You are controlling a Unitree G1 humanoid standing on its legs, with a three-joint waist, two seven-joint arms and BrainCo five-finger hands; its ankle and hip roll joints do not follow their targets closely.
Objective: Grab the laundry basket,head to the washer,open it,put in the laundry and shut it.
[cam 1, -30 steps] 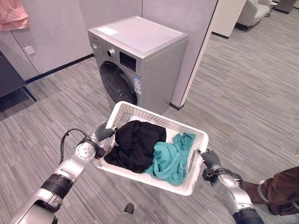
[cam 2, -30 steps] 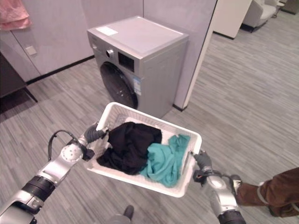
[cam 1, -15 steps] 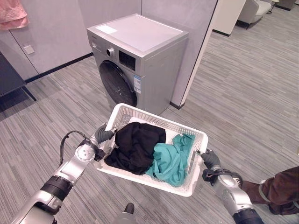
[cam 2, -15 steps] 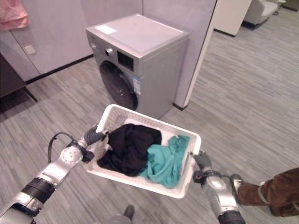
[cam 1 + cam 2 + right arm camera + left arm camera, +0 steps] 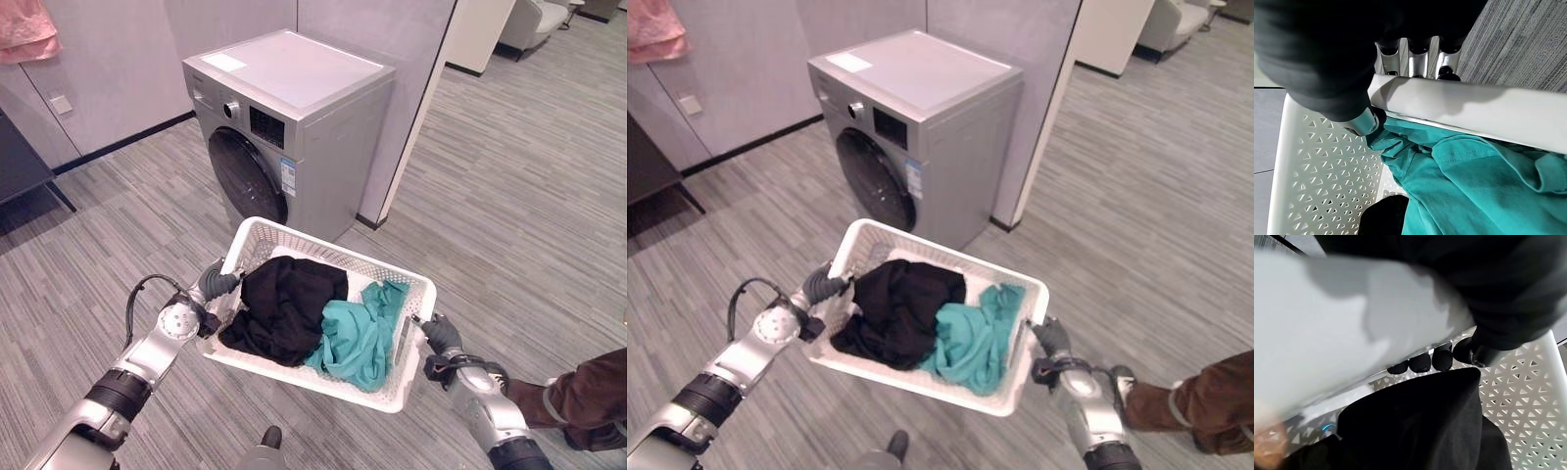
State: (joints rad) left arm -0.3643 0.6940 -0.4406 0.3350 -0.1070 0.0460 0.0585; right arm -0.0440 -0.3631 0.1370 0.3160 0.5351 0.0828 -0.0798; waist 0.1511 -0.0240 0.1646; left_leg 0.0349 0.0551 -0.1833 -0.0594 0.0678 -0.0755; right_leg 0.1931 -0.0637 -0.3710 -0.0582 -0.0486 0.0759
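Nothing has moved — both hands' fingers (image 5: 1420, 362) stay curled round the laundry basket (image 5: 294, 235) rims.

No words, numbers or brand marks can be read here. The washer (image 5: 284, 127) carries several labels, but all are too small to make out. A pale rectangular sticker (image 5: 225, 64) lies on its top near the back left corner. A dark display panel (image 5: 266, 127) sits on its front beside a round dial (image 5: 232, 110), with no figures legible on it. A small white and blue label (image 5: 288, 177) is stuck on the front, right of the door (image 5: 245, 176); its print is unreadable. The basket (image 5: 269, 232) bears no visible marking.
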